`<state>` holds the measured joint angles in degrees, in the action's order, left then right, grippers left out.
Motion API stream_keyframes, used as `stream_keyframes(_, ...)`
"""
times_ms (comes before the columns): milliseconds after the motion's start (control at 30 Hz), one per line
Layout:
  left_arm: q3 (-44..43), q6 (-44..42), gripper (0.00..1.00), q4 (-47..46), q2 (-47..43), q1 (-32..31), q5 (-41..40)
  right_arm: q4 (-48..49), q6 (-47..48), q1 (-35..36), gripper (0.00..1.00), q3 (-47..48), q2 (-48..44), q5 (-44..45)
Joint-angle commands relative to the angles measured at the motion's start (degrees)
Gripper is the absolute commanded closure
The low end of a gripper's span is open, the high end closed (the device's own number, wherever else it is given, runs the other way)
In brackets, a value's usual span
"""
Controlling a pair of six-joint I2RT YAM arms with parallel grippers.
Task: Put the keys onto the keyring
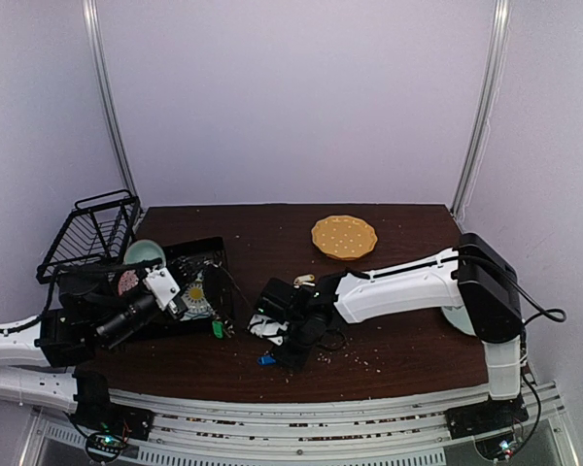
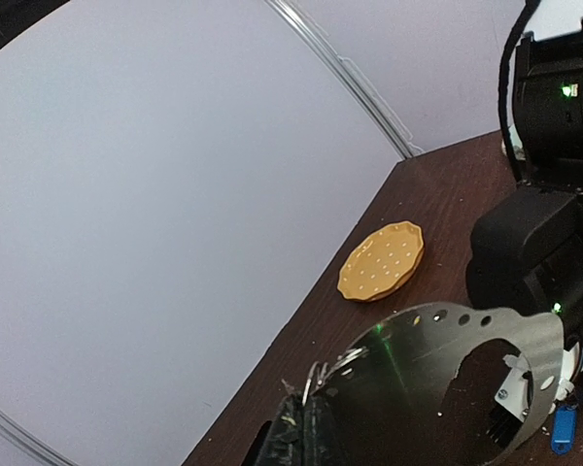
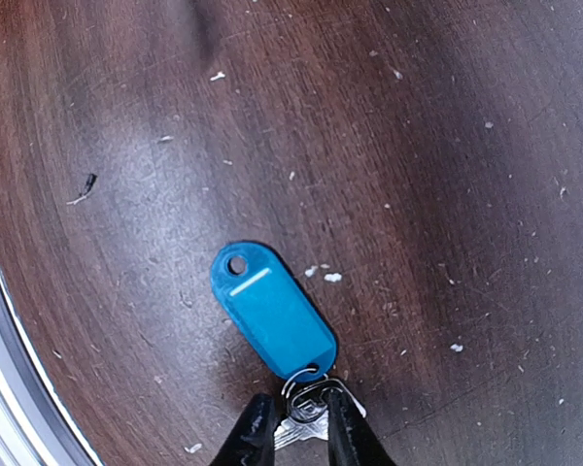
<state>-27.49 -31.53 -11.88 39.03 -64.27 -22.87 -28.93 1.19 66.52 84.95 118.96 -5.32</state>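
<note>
My right gripper (image 1: 275, 349) (image 3: 301, 435) is low over the table near the front. Its fingers (image 3: 257, 439) are closing on the silver head of the blue-tagged key (image 3: 272, 316), which lies flat on the wood; the blue tag also shows in the top view (image 1: 265, 360) and the left wrist view (image 2: 562, 427). My left gripper (image 1: 187, 297) (image 2: 309, 427) is shut on the rim of the large thin grey keyring (image 2: 418, 359) and holds it tilted above the table at the left. A green-tagged key (image 1: 217, 329) hangs from the keyring. Other keys are hidden.
An orange dotted plate (image 1: 344, 236) sits at the back centre. A black wire basket (image 1: 89, 233), a teal bowl (image 1: 144, 254) and a black tray (image 1: 202, 254) crowd the left side. A pale dish (image 1: 457, 318) lies under the right arm. Crumbs dot the wood.
</note>
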Motion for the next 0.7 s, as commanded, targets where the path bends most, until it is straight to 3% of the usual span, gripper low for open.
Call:
stream_keyframes(0,-1.6,0.8,1.00,-2.4,0.2,0.3,0.9,-1.5,0.0,0.4,0.78,0.4,1.0,0.6)
stream_keyframes(433,-1.7,0.9,1.00,-2.3,0.0,0.6,1.6,-4.4,-0.2,0.6,0.79,3.8,3.6,2.1)
stream_keyframes(667,-1.5,0.9,1.00,-2.4,-0.2,0.7,2.0,-4.9,-0.6,0.8,1.00,4.3,3.6,2.3)
